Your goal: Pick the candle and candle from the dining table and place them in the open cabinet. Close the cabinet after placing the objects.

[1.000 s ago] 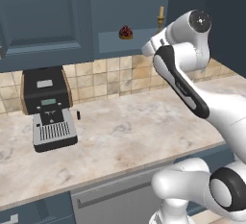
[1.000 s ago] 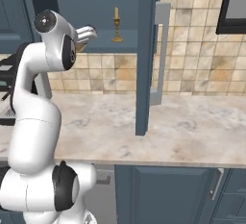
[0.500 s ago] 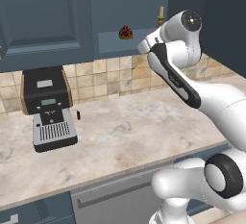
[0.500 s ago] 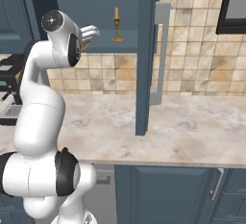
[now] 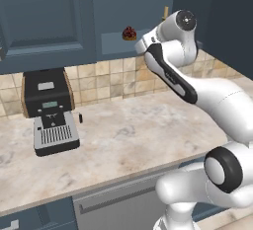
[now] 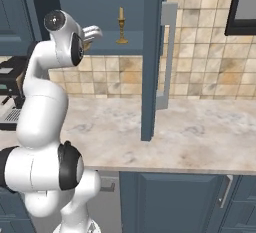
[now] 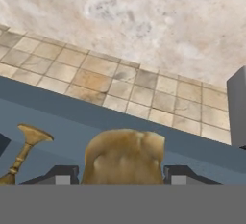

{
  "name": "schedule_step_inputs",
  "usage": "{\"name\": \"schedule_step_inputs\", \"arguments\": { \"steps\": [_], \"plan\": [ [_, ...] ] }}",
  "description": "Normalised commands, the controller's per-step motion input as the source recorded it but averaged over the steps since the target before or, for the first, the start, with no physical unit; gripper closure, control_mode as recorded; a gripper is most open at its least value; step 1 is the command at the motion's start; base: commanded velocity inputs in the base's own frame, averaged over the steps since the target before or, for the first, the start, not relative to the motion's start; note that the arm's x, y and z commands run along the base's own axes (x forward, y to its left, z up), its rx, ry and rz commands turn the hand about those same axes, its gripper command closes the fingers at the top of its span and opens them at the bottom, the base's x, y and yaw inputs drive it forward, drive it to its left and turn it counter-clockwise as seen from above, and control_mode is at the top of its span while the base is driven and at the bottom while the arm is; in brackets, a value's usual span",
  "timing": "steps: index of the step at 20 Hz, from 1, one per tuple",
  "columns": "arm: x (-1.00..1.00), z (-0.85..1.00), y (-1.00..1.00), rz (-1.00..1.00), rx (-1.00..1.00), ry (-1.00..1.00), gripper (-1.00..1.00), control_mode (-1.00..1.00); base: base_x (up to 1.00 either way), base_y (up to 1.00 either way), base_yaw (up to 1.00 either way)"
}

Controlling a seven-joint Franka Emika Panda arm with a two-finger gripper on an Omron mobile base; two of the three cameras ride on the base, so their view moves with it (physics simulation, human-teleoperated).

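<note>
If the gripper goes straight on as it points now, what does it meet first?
Probably the floor edge of the dark blue-grey wall cabinet, just beyond the squat yellow-gold candle between its fingers. The slim brass candlestick stands aside. Depth is unclear.

Since a second ago we see the white arm lean in closer to the open cabinet. Its round top joint now sits nearer the brass candlestick in the right base view, and its elbow has swung over.
</note>
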Motion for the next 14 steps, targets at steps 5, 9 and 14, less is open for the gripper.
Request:
{"name": "schedule_step_inputs", "arguments": {
  "steps": [5, 9, 14],
  "plan": [
    [0.33, -0.28, 0.02, 0.00, 0.03, 0.03, 1.00, -1.00, 0.00, 0.00, 0.00],
    [0.29, -0.20, 0.00, 0.00, 0.03, 0.01, 1.00, -1.00, 0.00, 0.00, 0.00],
    [0.18, -0.02, 0.00, 0.00, 0.01, 0.00, 1.00, -1.00, 0.00, 0.00, 0.00]
  ]
}}
